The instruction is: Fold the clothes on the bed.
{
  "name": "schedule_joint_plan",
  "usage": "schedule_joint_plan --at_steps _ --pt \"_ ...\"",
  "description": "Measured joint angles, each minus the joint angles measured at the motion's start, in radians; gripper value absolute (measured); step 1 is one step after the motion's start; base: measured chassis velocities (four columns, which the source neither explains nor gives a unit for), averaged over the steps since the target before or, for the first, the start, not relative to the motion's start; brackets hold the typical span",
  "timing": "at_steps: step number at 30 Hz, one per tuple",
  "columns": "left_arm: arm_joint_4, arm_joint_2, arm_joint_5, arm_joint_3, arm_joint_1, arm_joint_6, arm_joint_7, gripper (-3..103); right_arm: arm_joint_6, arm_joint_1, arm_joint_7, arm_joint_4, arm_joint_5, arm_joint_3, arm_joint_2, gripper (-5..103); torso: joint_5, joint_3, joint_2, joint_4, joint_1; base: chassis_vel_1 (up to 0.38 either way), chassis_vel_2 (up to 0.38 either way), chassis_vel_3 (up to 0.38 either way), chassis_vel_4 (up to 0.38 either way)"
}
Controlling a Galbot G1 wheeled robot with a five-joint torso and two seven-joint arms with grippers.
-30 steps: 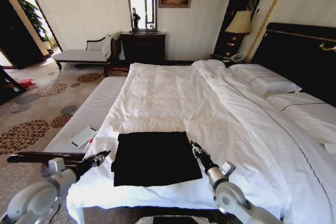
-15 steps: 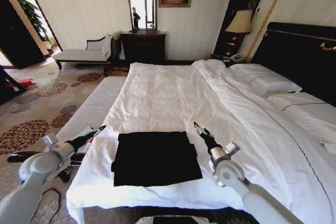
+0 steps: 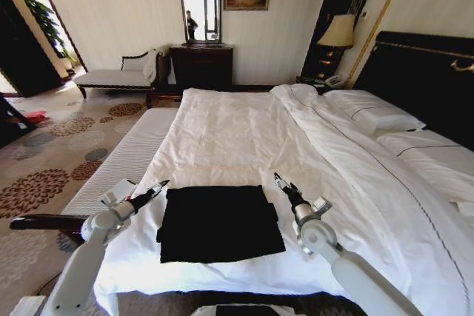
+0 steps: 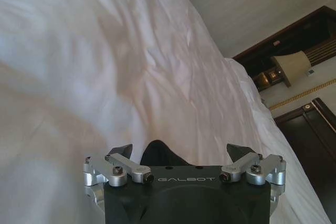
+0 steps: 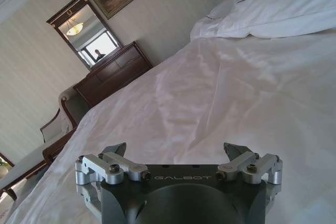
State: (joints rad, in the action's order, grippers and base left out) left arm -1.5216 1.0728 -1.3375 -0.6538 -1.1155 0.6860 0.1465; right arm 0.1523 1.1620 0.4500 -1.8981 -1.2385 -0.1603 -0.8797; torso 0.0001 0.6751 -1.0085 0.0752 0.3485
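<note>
On the near end of the bed (image 3: 244, 131), the folded black T-shirt (image 3: 218, 222) is lying flat. The left gripper (image 3: 158, 186) and right gripper (image 3: 282, 183) are hovering beside its far corners, fingers spread wide, holding nothing.

Both arms extended forward, end effectors spread wide, nothing held.

Left end effector (image 3: 158, 185) at lower left of the head frame, forearm rising from the bottom-left corner, tips pointing up and right. Right end effector (image 3: 280, 180) right of centre, forearm running in from the bottom right. Wrist views: both pairs of fingers (image 4: 120, 151) (image 5: 116, 149) well apart.
</note>
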Motion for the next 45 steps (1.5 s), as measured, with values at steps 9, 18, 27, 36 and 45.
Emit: schedule_joint_plan --at_steps 9,18,27,36,45 --pt "0.044 0.026 0.024 0.03 0.019 0.0 0.018 83 -0.003 -0.008 0.001 0.017 0.009 0.004 -0.006 100 0.0001 0.0 0.0 -0.0001 0.0 0.0 0.0 0.0 0.0" --pt "0.046 0.04 0.034 0.044 0.019 -0.014 0.051 51 -0.006 -0.03 0.014 0.034 0.01 0.013 -0.016 100 0.0 0.0 0.0 0.0 0.0 0.0 0.0 0.0 0.0" --pt "0.05 0.029 0.042 0.051 0.025 -0.034 0.065 19 -0.008 -0.058 0.038 0.07 0.009 0.024 -0.03 100 0.0 0.0 0.0 0.0 0.0 0.0 0.0 0.0 0.0" --pt "0.063 0.022 0.055 0.056 0.032 -0.044 0.072 1 -0.02 -0.078 0.066 0.1 0.008 0.038 -0.035 100 -0.0001 0.0 0.0 0.0001 0.0 0.0 0.0 0.0 0.0" --pt "0.075 0.002 0.051 0.049 0.06 -0.053 0.072 1 -0.167 -0.11 0.05 0.088 -0.23 0.05 -0.027 100 -0.0001 0.0 0.0 0.0002 0.0 0.0 0.0 0.0 0.0"
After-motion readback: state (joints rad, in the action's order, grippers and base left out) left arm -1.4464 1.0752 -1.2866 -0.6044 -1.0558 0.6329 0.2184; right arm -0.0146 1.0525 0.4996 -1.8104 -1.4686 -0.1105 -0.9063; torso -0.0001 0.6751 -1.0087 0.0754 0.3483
